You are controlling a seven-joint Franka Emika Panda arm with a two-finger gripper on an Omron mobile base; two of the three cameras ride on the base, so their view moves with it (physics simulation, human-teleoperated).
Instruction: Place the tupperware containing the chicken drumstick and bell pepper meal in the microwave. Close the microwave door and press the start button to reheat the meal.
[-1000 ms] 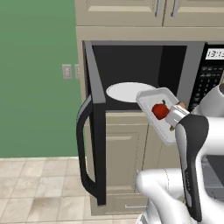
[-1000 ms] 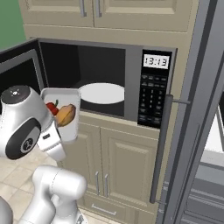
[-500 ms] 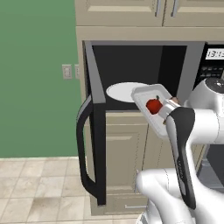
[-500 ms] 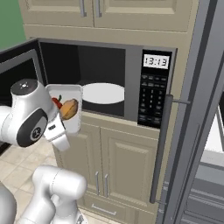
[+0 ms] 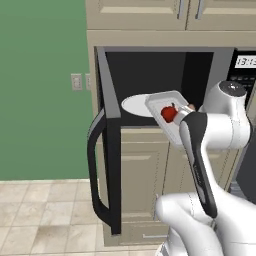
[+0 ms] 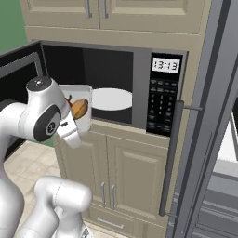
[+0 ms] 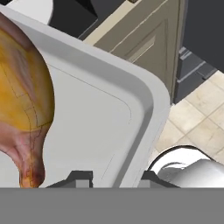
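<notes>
The tupperware (image 5: 167, 107) is pinched by its rim in the gripper (image 7: 114, 177), at the microwave (image 6: 111, 76) mouth. It should be kept flat and slid toward 12 o'clock onto the plate (image 6: 111, 98).

We are in a rendered home kitchen, and the fittings say so plainly. A black built-in microwave (image 6: 116, 95) sits recessed in a wall of beige panelled cabinets (image 6: 125, 172), its door (image 5: 107, 140) swung open toward us on a long bar handle, a round white turntable plate (image 6: 110, 99) visible inside and a keypad panel with a lit digital clock (image 6: 166, 65) at its right. More cabinet doors (image 5: 145, 10) run above it. We see pale stone floor tiles (image 5: 45, 215) below, a green painted wall (image 5: 40, 90) carrying a light switch plate (image 5: 76, 81), and a tall grey appliance door with a vertical handle (image 6: 169, 158) standing beside the cabinets.
</notes>
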